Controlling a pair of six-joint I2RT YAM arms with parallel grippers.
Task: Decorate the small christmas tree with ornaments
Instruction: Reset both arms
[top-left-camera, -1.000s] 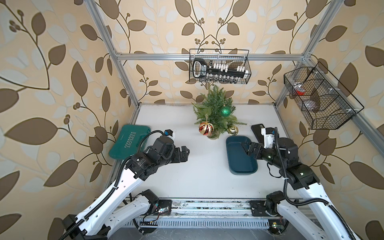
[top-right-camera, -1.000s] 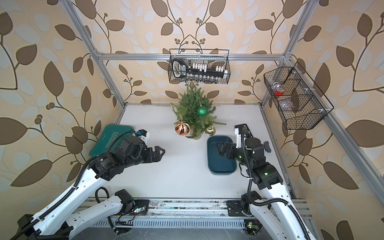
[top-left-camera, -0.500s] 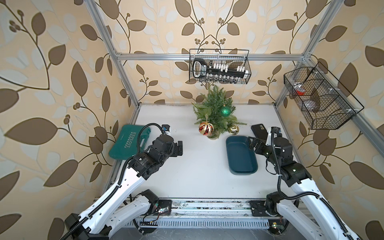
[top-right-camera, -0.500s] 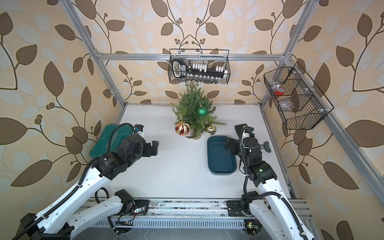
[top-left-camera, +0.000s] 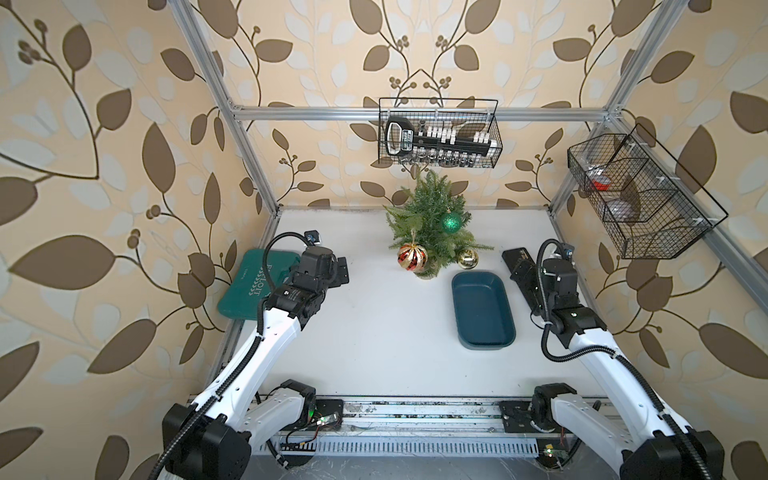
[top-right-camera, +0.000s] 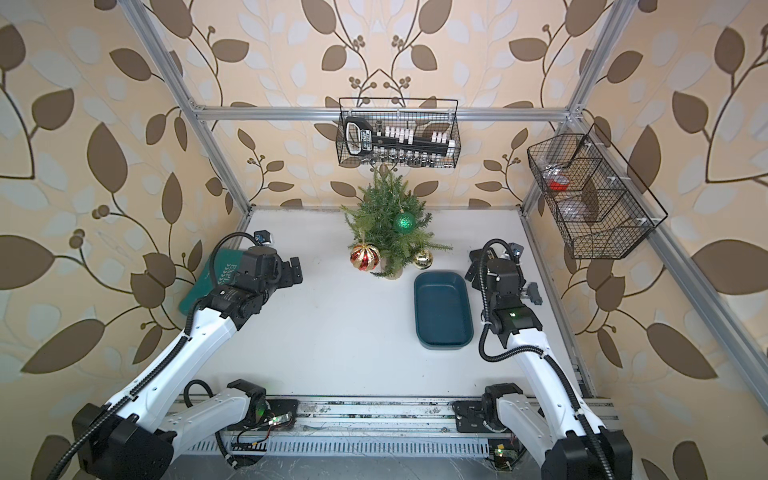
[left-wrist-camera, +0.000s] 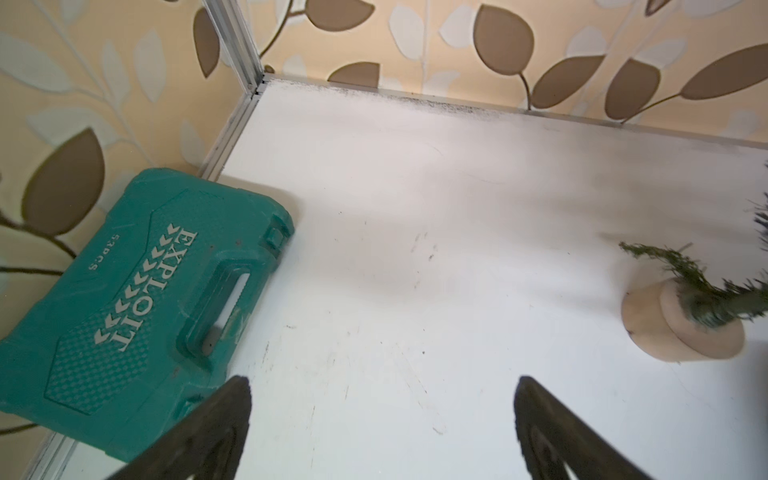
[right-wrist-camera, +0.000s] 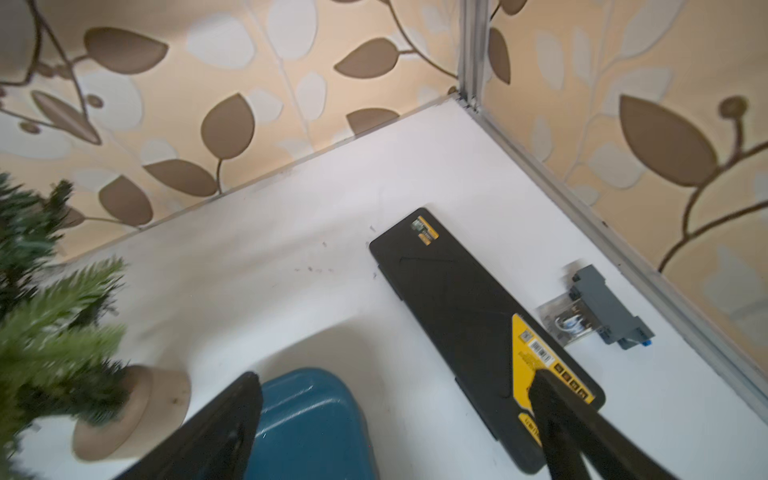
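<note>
Both arms have moved outward over the last second. The left claw (left-wrist-camera: 382, 380) has slid from the middle of the bench (top-left-camera: 374, 332) toward the green tool case (top-left-camera: 249, 291) at the left of both top views. The right claw (right-wrist-camera: 397, 376) has swung off the blue tray (top-left-camera: 482, 311) and now hangs over the black case (right-wrist-camera: 465, 316) at the right edge. Each claw is spread wide and holds nothing.

The tray is empty, and all three ornaments (top-right-camera: 365, 257) hang on the small christmas tree (top-left-camera: 432, 224) at upper centre. The red-and-gold ball (top-left-camera: 412, 257) is low on its left, the gold ball (top-left-camera: 467, 258) low on its right, and the green ball (top-left-camera: 451, 222) higher up. The decorating looks finished, and the arms seem to be moving apart. The tree stands well apart from both claws, between them and farther up the frame.
</note>
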